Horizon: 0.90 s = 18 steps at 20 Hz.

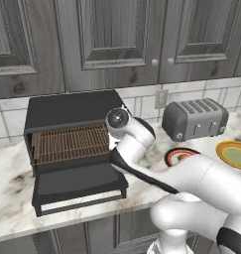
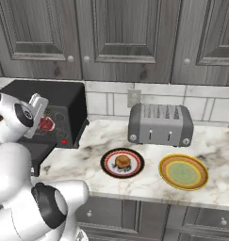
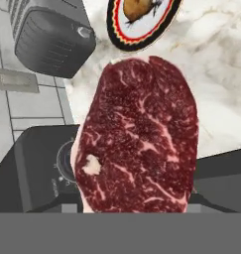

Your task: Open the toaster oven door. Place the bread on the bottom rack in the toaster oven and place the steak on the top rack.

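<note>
Red marbled meat fills my hand view: the steak point(image 3: 139, 136) hangs right in front of the camera, so I judge the gripper point(image 2: 40, 123) is clamped on it, though its fingertips are hidden behind the slab and I cannot see the contact itself. In the right base view the gripper sits close against the front corner of the toaster oven point(image 1: 72, 111), with a red patch of steak showing between it and the control panel. The toaster oven door point(image 1: 80, 186) is already down, lying flat toward me on the table point(image 2: 149, 181), and a copper wire grid — I take it for the top rack point(image 1: 70, 141) — is exposed in the mouth of the oven; the bottom rack I cannot make out from these angles. The bread point(image 2: 122, 161) rests on the red-rimmed plate point(image 2: 106, 169) beside the silver toaster point(image 2: 160, 124), well apart from the oven, so that half of the job is not yet done. I read the step in hand as carrying the steak to the upper shelf. Next I need to swing the wrist round to the open front, keep the slab level and above the rack wires, slide it in over the lowered door — without clipping the frame — and only then let the jaws part.
</note>
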Tool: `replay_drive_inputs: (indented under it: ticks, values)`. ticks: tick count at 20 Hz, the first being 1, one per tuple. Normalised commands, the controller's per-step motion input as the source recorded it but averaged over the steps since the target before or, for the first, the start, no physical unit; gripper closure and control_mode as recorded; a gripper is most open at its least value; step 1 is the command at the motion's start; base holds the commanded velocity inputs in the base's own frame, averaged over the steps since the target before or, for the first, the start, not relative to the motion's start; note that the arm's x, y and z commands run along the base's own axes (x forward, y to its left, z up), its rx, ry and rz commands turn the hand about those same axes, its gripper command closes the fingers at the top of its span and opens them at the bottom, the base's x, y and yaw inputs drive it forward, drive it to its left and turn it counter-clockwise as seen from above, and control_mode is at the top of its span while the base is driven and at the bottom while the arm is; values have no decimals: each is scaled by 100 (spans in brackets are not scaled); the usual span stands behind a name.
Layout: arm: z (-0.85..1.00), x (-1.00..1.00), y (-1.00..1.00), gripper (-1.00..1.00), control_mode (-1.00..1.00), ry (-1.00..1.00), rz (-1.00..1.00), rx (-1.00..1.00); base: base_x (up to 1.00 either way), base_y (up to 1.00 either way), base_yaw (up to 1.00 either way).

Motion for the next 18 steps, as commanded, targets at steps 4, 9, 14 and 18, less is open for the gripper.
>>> replay_drive_inputs:
  ticks: [4, 9, 14, 18]
  values:
    - [-37, 43, 84, 100, -100, 0, 8, -6, 0, 0, 0]
    - [-66, 25, 54, 100, -100, 1, 3, -1, 0, 0, 0]
    - [-7, 7, 50, 100, -100, 0, 3, 0, 0, 0, 0]
    - [-26, 0, 26, 100, -100, 13, 9, 0, 0, 0, 0]
